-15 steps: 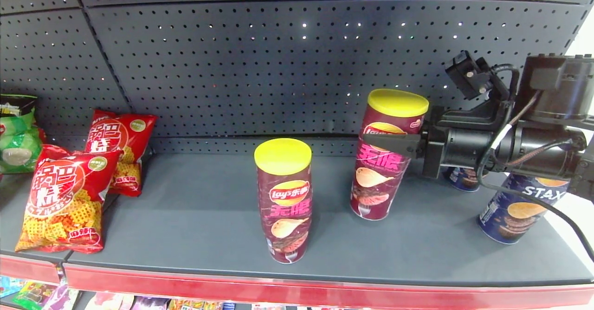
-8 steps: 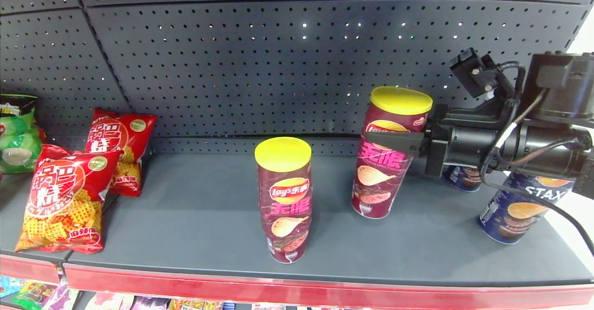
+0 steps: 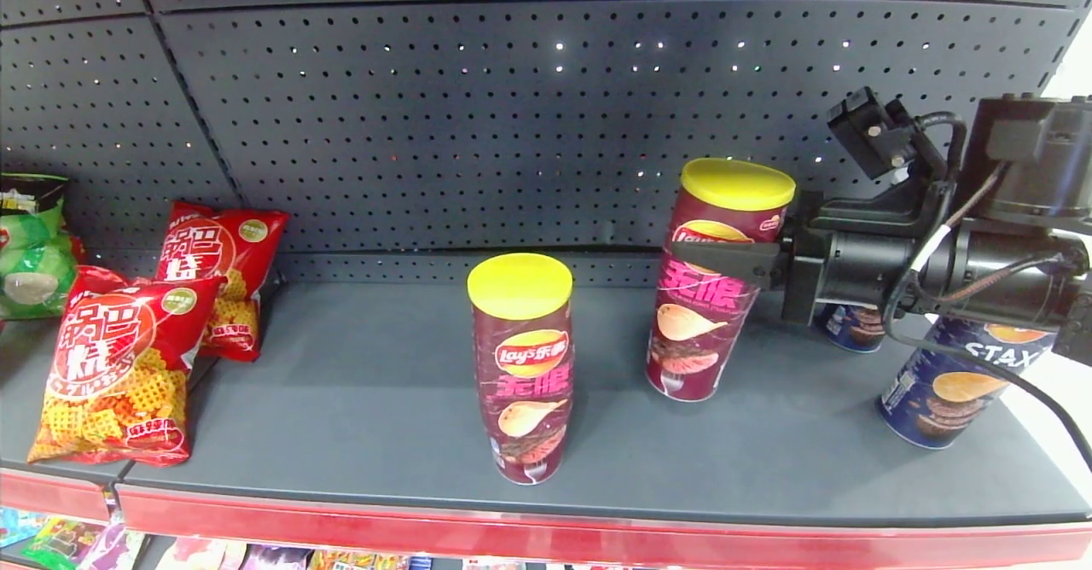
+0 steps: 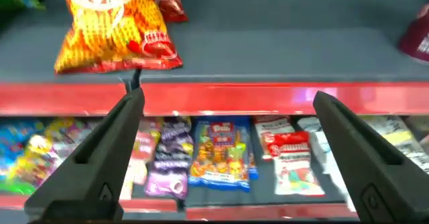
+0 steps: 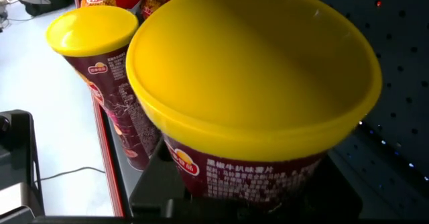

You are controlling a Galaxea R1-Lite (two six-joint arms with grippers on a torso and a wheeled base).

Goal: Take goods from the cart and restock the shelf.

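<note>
Head view: right claw (image 3: 717, 256) gripping the tilted back can (image 3: 695, 331), front can (image 3: 522, 365) nearby on its left, blue cans (image 3: 938, 399) crowding under the arm; left claw (image 4: 228, 100) wide open, empty.

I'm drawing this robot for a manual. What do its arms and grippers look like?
The right gripper is black, with flat tapered jaws on a blocky body and a cylindrical wrist. A small black camera sits on a bracket above; black cables and a white wire run alongside. The left gripper has long dark grey wedge-shaped jaws.
</note>
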